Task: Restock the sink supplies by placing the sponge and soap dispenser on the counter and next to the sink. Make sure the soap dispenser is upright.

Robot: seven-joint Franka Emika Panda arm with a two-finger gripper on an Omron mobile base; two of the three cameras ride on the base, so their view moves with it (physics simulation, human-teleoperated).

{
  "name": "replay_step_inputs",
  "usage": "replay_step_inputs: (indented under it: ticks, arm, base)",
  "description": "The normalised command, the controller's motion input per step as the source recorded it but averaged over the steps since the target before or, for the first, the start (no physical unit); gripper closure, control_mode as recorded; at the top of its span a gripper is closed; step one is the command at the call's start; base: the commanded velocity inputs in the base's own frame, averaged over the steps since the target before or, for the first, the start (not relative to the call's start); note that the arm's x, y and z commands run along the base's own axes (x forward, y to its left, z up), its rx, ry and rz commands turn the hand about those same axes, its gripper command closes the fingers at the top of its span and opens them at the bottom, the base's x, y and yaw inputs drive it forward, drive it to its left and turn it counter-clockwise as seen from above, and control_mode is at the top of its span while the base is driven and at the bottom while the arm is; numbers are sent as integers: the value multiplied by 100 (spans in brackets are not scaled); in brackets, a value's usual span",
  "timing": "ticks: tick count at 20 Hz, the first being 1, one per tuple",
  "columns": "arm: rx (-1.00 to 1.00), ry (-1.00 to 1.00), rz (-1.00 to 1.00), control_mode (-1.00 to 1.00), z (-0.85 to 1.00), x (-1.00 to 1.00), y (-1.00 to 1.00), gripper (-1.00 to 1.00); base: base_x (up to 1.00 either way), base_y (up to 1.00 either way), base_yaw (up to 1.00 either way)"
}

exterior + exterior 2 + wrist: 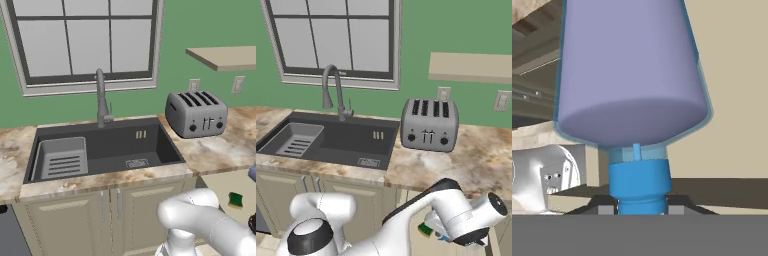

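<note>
Soap dispenser (632, 80) caught by its blue pump neck — the hand (641, 209) is clamped on it.

In the hand view the lavender body fills the space straight ahead of the fingertips, pump end nearest them, so the grip on the narrow neck probably serves to carry it and stand it upright. The arm works low, right of the sink (105, 147) and below the table (220, 150). The sponge (235, 200) lies nearby on a lower tan surface.

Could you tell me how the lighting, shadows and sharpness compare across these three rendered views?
Left base view: flat, even light, faint shading inside the sink. Right base view: similar, slightly soft, no glare on the toaster. Hand view: the soap dispenser looms huge, smoothly shaded, edges soft.
</note>
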Motion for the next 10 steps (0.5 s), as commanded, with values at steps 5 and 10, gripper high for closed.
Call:
replay_step_inputs:
  ticks: [5,10]
  arm:
    - [-17,4,3,-100,81,15,42,100]
    - [-3,-1,1,-100,19,0,8,100]
  base:
    - [0,0,0]
    - [0,0,0]
